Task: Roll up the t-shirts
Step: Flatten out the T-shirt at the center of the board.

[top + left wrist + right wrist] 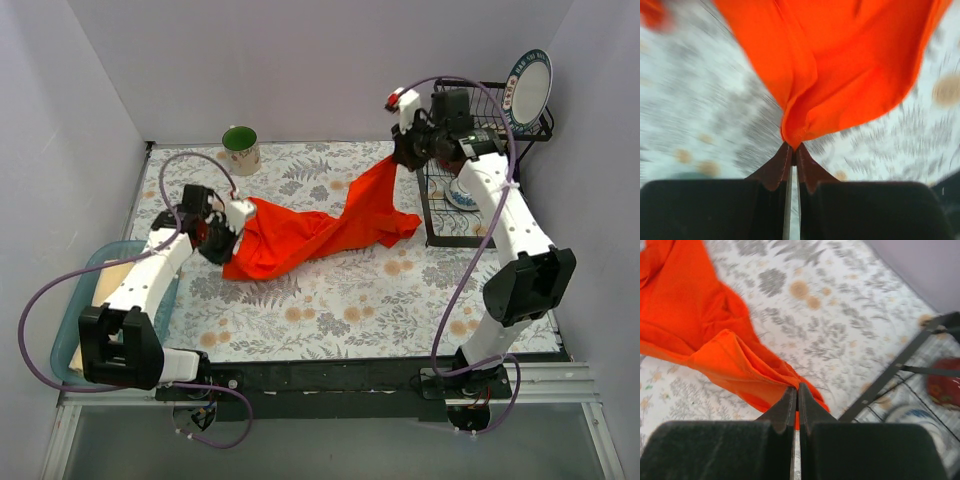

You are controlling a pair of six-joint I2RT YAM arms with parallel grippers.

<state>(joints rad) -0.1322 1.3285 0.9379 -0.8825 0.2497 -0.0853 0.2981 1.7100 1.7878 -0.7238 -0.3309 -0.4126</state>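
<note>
The orange-red t-shirt (320,228) hangs stretched between my two grippers, its middle sagging onto the flowered table. My left gripper (222,240) is shut on the shirt's left end, low near the table. In the left wrist view the fabric (840,65) bunches into the closed fingertips of the left gripper (793,146). My right gripper (403,158) is raised at the back right and shut on the other end. The right wrist view shows the shirt (705,340) pinched in the right gripper (797,388). A pale cream-beige t-shirt (103,288) lies in the blue bin, partly hidden by my left arm.
A green mug (241,150) stands at the back left. A black wire dish rack (432,215) stands at the right, close to my right gripper, with a plate (530,88) upright on top. The blue bin (68,330) sits on the table's left front corner.
</note>
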